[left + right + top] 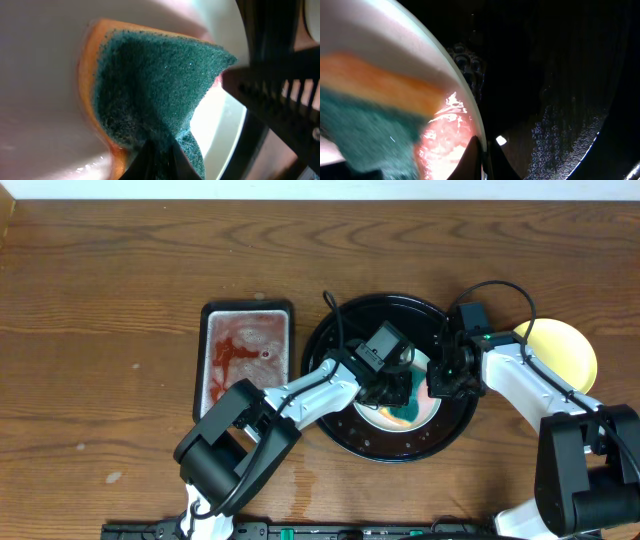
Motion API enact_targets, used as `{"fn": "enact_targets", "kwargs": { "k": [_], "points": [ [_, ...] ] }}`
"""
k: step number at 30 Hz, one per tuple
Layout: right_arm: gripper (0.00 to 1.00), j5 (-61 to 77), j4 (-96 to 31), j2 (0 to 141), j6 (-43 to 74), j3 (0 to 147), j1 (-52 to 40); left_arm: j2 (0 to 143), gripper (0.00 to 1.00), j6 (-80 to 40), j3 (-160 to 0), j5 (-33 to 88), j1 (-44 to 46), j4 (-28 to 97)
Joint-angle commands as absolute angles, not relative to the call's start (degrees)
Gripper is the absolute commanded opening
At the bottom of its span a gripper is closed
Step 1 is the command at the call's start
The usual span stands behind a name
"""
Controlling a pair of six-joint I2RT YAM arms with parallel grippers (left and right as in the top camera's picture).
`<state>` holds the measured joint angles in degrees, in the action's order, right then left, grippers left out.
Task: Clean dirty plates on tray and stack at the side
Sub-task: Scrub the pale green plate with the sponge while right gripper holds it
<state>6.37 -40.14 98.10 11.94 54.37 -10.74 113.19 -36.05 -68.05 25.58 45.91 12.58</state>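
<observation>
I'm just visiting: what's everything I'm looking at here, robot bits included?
table: one, brown wood, underneath.
round tray: one, black, centre-right.
pale plate: one, whitish with red smears, inside the round tray.
yellow plate: one, right of the round tray.
rectangular tray: one, black, holding reddish water, left of the round tray.
sponge: one, green and orange, on the pale plate.
left gripper: one, black, shut on the sponge.
right gripper: one, black, shut on the pale plate's rim.

Bkgd: brown wood-grain desk [100, 270] fills overhead, damp patch [303, 480] nr front edge. Pale strip [320, 188] along top edge, wall or floor n/c. Light even.
</observation>
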Motion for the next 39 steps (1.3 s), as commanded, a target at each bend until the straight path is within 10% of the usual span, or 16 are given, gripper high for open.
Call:
{"fn": "enact_targets", "kwargs": {
  "k": [1, 9, 25, 39],
  "points": [
    [0.01, 9.23, -40.07, 98.15, 11.94, 54.48, -11.73, 116.14, 0.07, -33.78, -66.92, 34.59, 48.82, 13.78],
    [0.01, 9.23, -40.27, 98.15, 11.94, 54.48, -11.73, 116.14, 0.07, -29.63, -66.92, 29.28, 49.71, 15.94],
    [0.01, 9.21, -40.8, 98.15, 11.51, 54.48, -11.73, 116.05, 0.07, -30.24, -75.53, -26.15, 45.39, 39.88],
    [0.01, 9.21, -41.76, 98.15, 11.53, 54.48, -11.68, 111.31, 0.07, -28.14, -86.21, -15.14, 45.54, 50.09]
  ]
}}
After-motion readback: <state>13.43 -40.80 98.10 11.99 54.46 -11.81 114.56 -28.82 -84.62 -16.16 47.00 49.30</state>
